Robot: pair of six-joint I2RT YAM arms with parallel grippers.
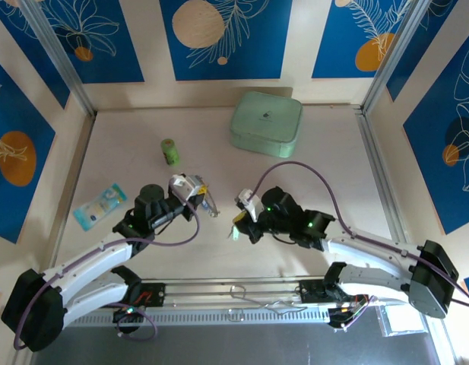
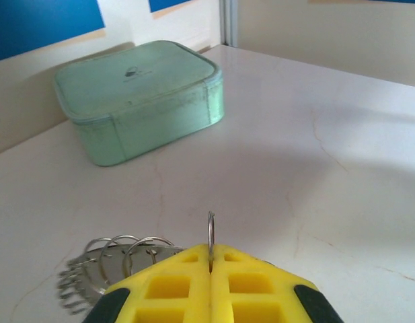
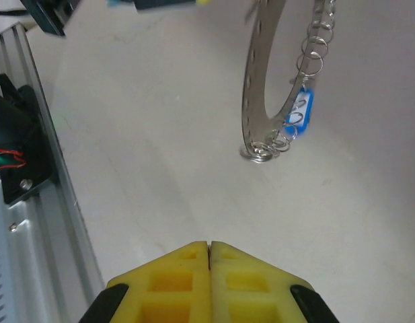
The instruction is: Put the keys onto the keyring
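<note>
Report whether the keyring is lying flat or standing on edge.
Neither: the keyring hangs above the table, its rim pinched in the left gripper.

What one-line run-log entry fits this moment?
left tool: shut on large silvery metal keyring | keyring: upright, lower rim clear of white table | right tool: shut, apart from keyring

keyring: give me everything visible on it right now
The keyring is a silvery flat metal band, bent into a large loop and punched with small holes. Small wire rings hang along its rim, one carrying a blue piece. It hangs upright in the air, its bottom rings clear of the table. The left gripper is shut on its upper rim.
</note>
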